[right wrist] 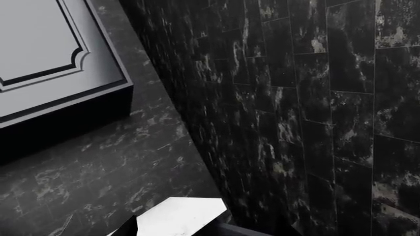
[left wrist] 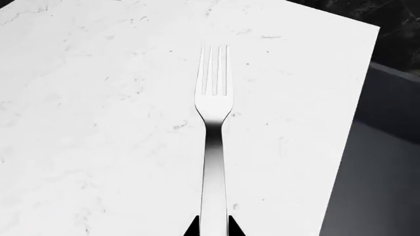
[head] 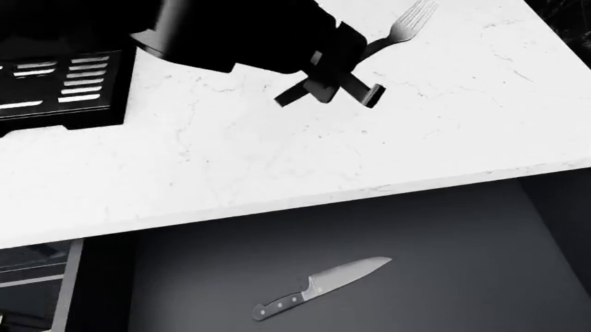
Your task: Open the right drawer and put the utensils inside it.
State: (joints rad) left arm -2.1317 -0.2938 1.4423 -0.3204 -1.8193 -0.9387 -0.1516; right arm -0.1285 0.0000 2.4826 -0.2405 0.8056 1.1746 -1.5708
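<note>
With the knife (head: 323, 287) already in the open drawer (head: 461, 235), our left gripper (head: 334, 88) held the fork (head: 406, 24) over the counter (head: 277, 159) — next, carry it across — the right gripper's state we couldn't tell.

Head camera looks steeply down over the counter (head: 277, 166) edge; left wrist camera hovers close above the same counter (right wrist faces dark tiled wall (right wrist: 315, 113)).
</note>
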